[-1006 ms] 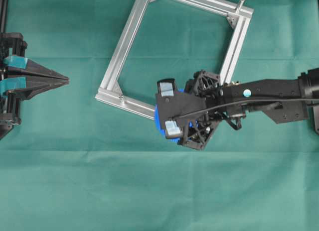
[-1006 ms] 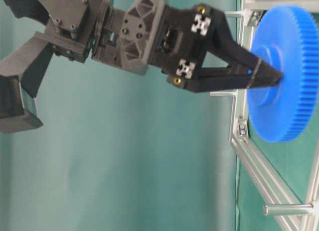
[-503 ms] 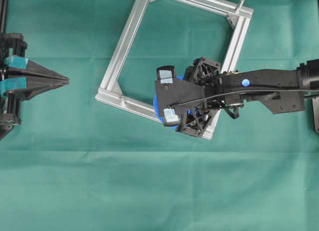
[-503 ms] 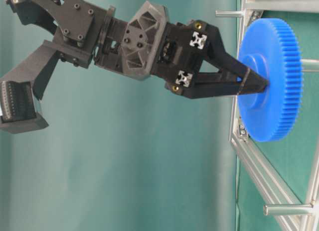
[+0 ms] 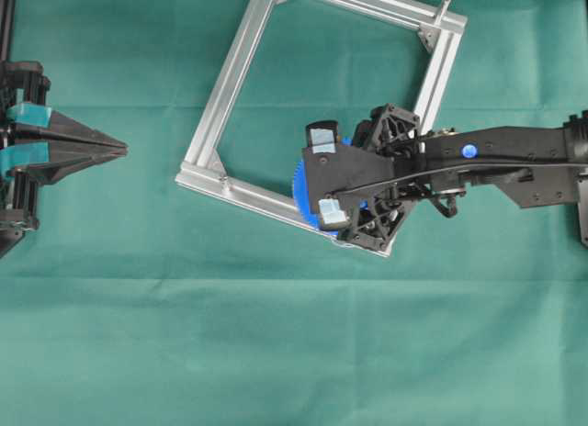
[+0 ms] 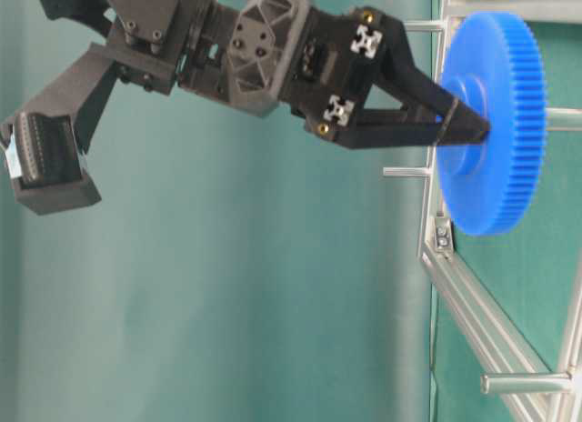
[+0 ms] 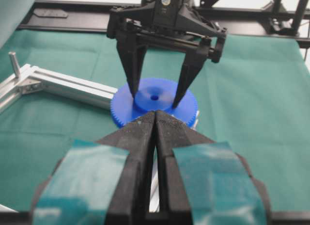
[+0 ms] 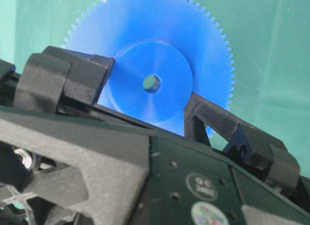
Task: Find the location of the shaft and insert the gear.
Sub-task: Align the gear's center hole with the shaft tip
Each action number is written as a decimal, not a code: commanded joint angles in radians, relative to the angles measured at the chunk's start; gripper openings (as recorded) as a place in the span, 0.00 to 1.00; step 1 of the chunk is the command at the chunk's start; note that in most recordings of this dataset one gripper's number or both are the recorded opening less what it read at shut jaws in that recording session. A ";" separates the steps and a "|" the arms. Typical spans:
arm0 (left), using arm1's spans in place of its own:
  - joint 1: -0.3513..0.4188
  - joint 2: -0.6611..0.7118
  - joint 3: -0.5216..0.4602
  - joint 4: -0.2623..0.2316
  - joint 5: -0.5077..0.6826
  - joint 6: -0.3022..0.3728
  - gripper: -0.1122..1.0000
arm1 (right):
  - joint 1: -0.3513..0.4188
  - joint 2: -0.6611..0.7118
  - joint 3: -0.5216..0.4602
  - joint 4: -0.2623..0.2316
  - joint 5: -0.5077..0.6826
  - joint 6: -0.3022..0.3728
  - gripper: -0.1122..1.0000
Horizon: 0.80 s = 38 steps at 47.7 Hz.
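The gear [image 8: 160,21] is a flat bright blue toothed wheel with a raised hub and a small centre hole. My right gripper [image 7: 154,100] is shut on it, one finger on each side of the hub. It holds the gear [image 5: 305,189] flat over the lower right corner of the aluminium frame [image 5: 234,68]. From table level the gear [image 6: 500,167] hangs just off the frame, apart from it. The shaft is hidden under the right gripper and the gear. My left gripper [image 5: 119,148] rests shut and empty at the far left.
A bare grey peg [image 5: 444,4] stands on the frame's top right corner. Thin pegs [image 6: 405,172] stick out of the frame beside the gear, with a thicker one [image 6: 527,383] nearer the camera. Green cloth [image 5: 276,353] covers the table.
The right arm has carried the gear rightward, from beside the frame's lower rail to over its lower right corner. The grip is unchanged. The left arm has not moved.
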 commanded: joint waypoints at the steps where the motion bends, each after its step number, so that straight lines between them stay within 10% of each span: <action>1: 0.003 0.009 -0.014 -0.003 -0.008 -0.002 0.11 | 0.018 -0.025 0.000 0.002 0.002 -0.002 0.72; 38: 0.002 0.009 -0.014 -0.003 -0.011 -0.002 0.11 | 0.117 -0.021 -0.002 0.003 -0.052 0.058 0.72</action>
